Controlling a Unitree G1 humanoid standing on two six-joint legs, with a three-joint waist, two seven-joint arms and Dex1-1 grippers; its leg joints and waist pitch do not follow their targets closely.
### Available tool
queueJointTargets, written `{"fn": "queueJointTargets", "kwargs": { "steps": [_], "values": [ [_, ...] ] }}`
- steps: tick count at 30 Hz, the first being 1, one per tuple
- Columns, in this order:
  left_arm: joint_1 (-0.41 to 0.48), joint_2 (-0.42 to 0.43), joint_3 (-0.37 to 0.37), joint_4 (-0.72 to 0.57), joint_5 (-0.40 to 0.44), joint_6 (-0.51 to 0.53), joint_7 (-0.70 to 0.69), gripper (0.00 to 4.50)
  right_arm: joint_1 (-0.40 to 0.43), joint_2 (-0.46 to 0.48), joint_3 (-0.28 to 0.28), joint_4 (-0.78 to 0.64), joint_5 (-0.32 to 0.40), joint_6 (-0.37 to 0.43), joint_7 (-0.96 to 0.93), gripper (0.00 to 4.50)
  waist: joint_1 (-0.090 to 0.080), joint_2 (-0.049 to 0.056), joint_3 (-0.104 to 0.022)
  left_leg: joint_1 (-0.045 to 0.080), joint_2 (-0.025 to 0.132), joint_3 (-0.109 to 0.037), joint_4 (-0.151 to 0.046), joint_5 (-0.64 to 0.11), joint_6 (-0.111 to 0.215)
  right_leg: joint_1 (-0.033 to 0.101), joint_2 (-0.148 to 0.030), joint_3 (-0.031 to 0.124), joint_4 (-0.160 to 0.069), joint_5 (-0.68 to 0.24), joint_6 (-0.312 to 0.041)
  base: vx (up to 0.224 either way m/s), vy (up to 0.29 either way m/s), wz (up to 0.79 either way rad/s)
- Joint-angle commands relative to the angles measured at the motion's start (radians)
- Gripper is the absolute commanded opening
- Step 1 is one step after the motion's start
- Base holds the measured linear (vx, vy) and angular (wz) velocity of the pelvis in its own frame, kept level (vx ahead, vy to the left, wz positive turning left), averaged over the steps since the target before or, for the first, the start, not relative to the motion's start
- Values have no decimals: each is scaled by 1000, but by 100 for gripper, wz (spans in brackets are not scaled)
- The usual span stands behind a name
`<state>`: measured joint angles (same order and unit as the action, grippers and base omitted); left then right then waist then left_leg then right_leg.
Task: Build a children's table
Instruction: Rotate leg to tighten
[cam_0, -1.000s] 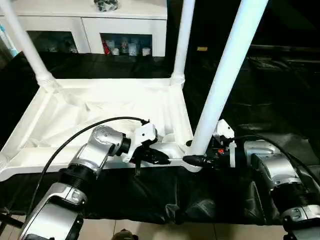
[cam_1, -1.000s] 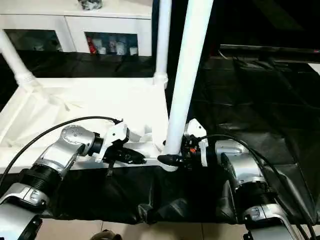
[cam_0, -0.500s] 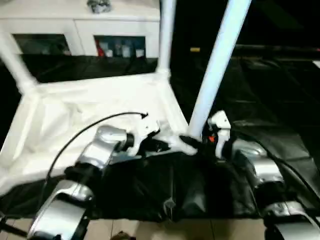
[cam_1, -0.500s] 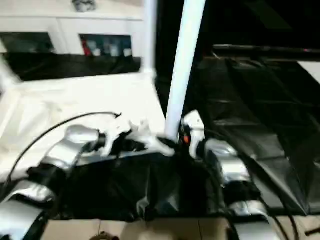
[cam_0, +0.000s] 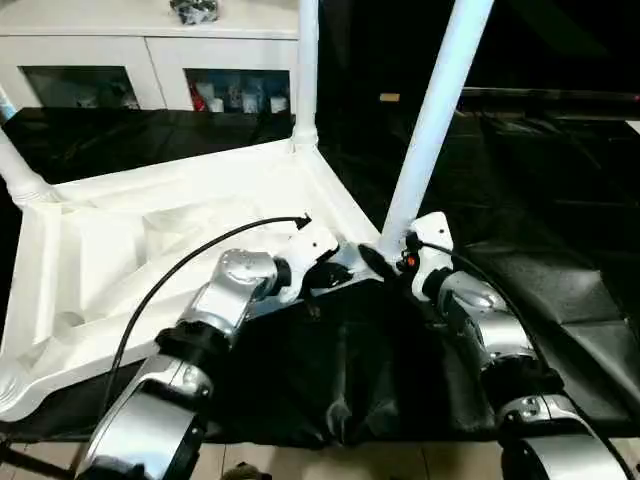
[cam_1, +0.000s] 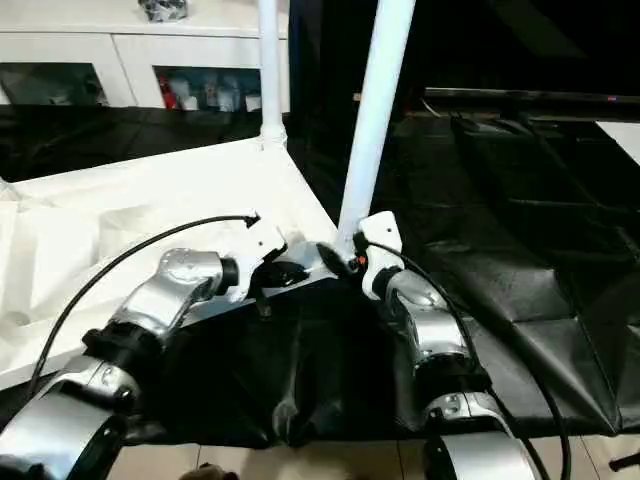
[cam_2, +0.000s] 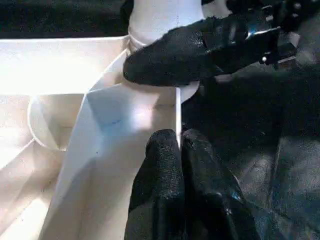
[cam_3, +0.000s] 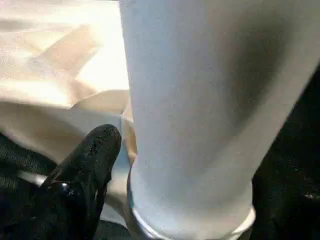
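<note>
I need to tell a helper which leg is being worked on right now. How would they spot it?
Find the upturned white table top on the black-covered work table. Three legs rise from its corners; take the leg at the near corner, beside the right claw. It is the nearest and looks thickest.

Both silver forearms reach forward, converging. Left gripper (cam_2: 180, 150): black fingers closed on the table top's thin white rim. Right gripper (cam_0: 385, 262): one finger (cam_3: 87, 160) extends alongside, its mate hidden.
</note>
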<state>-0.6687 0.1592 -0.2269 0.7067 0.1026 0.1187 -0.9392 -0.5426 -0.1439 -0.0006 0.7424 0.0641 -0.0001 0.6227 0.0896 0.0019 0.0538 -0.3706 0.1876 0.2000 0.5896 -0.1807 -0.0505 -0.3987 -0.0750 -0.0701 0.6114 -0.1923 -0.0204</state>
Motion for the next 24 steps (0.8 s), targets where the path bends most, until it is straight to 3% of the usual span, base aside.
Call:
{"fn": "queueJointTargets", "kwargs": {
  "steps": [1, 5, 9, 14, 15, 24],
  "values": [
    [6, -36, -46, -67, -62, -61, -87, 0, 20, 21, 100, -25, -4, -6, 134, 375, 1, -8, -67, 11, 51, -25, -65, -152, 73, 52, -84, 52, -70, -127, -225, 0, 0, 0],
    [22, 5, -57, -93, -77, -69, -174, 0, 48, -47, 116, -78, 12, -23, 301, 375, 9, -8, -66, 9, 54, -22, -63, -141, 97, 52, -80, 50, -64, -86, -243, 0, 0, 0],
    [34, 48, -66, -115, -84, -69, -257, 0, 68, -118, 139, -130, 59, 21, 472, 375, 17, -7, -64, 12, 56, -22, -63, -173, 89, 51, -82, 50, -70, -154, -237, 0, 0, 0],
    [48, 92, -75, -139, -90, -65, -336, 0, 82, -170, 159, -171, 90, 61, 609, 375, 25, -7, -65, 14, 58, -22, -63, -174, 85, 48, -82, 51, -68, -152, -239, 0, 0, 0],
    [48, 100, -75, -140, -92, -64, -347, 0, 83, -176, 162, -175, 89, 67, 630, 351, 26, -8, -65, 13, 58, -23, -64, -168, 83, 47, -82, 50, -68, -149, -241, 0, 0, 0],
    [42, 121, -67, -125, -93, -67, -357, 0, 87, -178, 176, -198, 98, 94, 652, 284, 28, -8, -66, 14, 57, -23, -64, -164, 70, 47, -84, 50, -68, -158, -237, 0, 0, 0]
  ]
}}
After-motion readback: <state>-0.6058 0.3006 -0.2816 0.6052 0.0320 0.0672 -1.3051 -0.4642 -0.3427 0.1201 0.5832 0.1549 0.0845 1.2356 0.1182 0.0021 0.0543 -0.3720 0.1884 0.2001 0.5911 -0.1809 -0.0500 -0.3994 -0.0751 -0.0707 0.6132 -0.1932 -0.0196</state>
